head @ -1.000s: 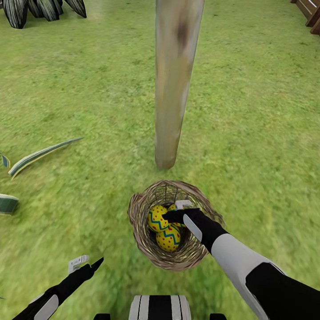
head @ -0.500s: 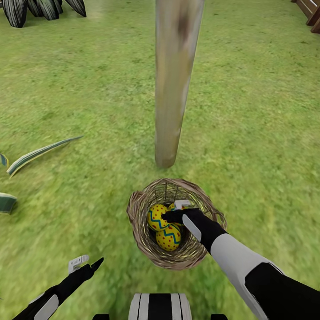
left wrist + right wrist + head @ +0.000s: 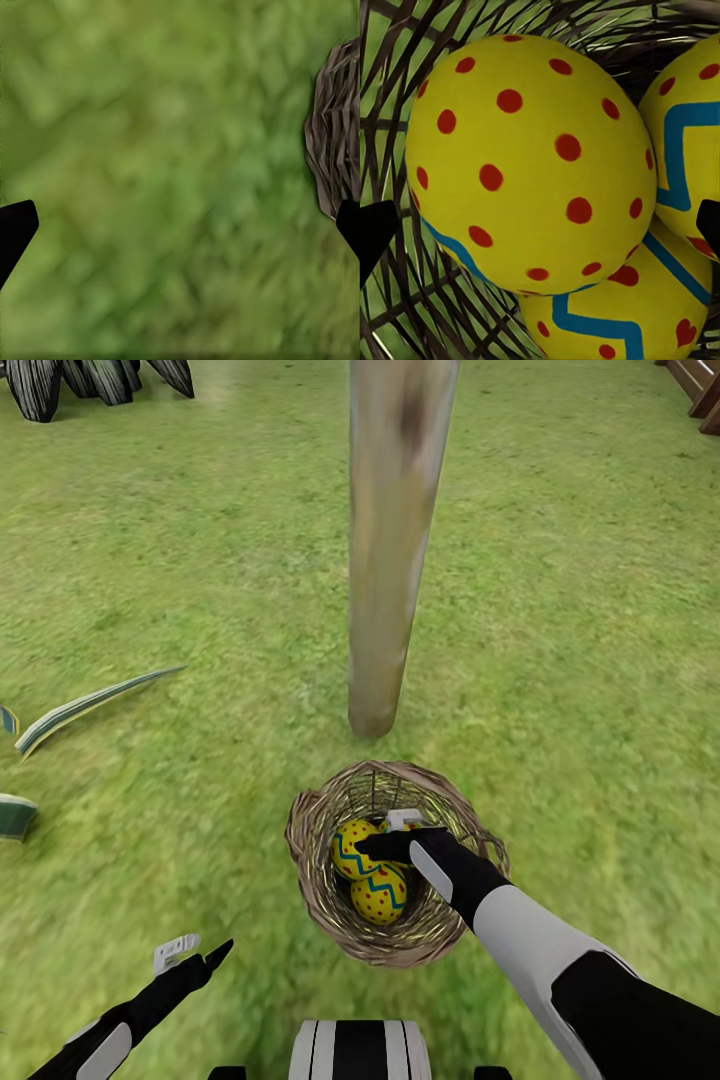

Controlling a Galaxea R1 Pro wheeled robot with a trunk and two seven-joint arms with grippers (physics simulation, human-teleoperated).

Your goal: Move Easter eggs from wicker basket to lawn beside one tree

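The wicker basket sits on the lawn just in front of the tree. Three yellow Easter eggs lie inside it: one with a blue zigzag, one with red dots, and one mostly hidden behind my right gripper. My right gripper is down inside the basket, open. In the right wrist view the red-dotted egg lies between its spread fingertips, with two more eggs beside it. My left gripper hovers open over grass, the basket off to its side.
Long striped leaves lie on the grass at the left, and a dark spiky plant grows at the far left. A wooden structure stands at the far right corner. Open grass surrounds the trunk on both sides.
My right gripper has edged slightly further over the eggs inside the basket, and the basket has shifted a touch. The left arm has not moved.
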